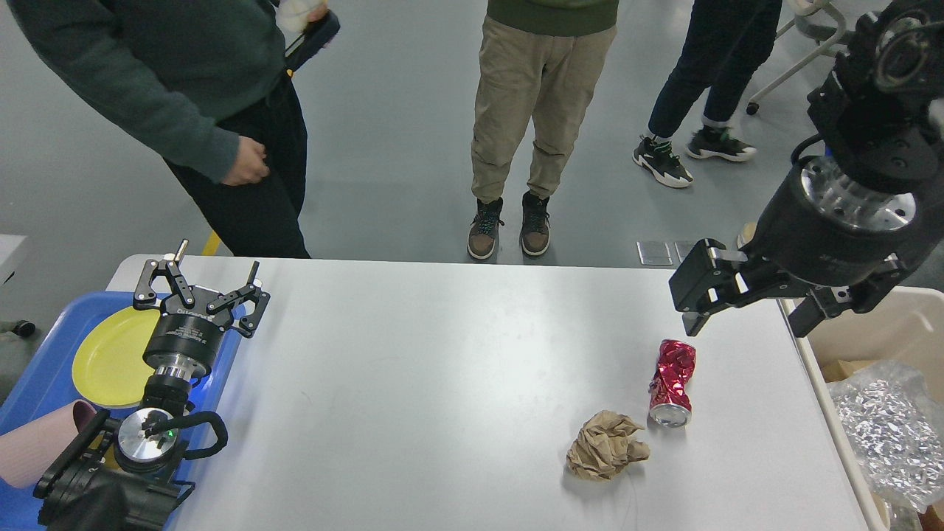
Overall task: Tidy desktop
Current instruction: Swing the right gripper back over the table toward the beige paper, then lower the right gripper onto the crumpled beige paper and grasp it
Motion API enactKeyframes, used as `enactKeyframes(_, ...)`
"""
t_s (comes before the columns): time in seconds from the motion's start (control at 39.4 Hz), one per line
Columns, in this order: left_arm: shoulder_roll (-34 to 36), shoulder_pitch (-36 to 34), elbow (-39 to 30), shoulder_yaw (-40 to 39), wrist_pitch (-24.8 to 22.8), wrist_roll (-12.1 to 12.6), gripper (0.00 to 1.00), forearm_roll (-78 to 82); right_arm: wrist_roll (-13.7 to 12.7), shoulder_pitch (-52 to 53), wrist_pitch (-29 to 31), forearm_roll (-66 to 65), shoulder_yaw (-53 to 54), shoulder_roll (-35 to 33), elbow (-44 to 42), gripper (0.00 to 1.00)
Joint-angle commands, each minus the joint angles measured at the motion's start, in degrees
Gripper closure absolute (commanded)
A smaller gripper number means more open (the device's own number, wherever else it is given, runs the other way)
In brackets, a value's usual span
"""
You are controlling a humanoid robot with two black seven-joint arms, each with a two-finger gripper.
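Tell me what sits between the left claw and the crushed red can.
Nothing: the head view shows only bare desktop from the open left claw across to the crushed red can. The crumpled brown paper lies nearer the camera, beside the can.

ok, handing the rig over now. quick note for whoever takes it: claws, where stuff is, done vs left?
Left claw: open, empty, over the far right corner of the blue tray.
Right claw: in the air just behind the can, holding nothing as far as I can see; it is open.
Desktop: crushed red can lying on its side, brown paper ball just in front of it.
Tray holds a yellow plate and a pink cup.
Bin on the right holds crumpled foil.
Left to do: can and paper ball off the desktop.
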Motion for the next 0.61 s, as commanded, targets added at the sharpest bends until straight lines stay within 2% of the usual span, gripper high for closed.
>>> enactKeyframes(0.0,0.05,0.00,0.00,0.00,0.01,0.00,0.04,0.00,0.00,-0.21,-0.53,-0.07,-0.07,-0.18,-0.08,0.00)
enactKeyframes(0.13,0.05,0.00,0.00,0.00,0.01,0.00,0.04,0.00,0.00,-0.74,-1.14,-0.16,-0.33,-0.36,-0.43,0.00)
enactKeyframes(0.41,0.05,0.00,0.00,0.00,0.01,0.00,0.04,0.00,-0.09,-7.23,-6.94,-0.25,-0.33,0.08,-0.60,0.02)
enactKeyframes(0.51,-0.04,0.00,0.00,0.00,0.01,0.00,0.04,0.00,-0.09,-12.24,-11.24,0.19,0.89,0.52,-1.04,0.02)
enactKeyframes(0.58,-0.04,0.00,0.00,0.00,0.01,0.00,0.04,0.00,-0.18,-18.13,-18.00,0.11,2.39,0.96,-1.83,0.02)
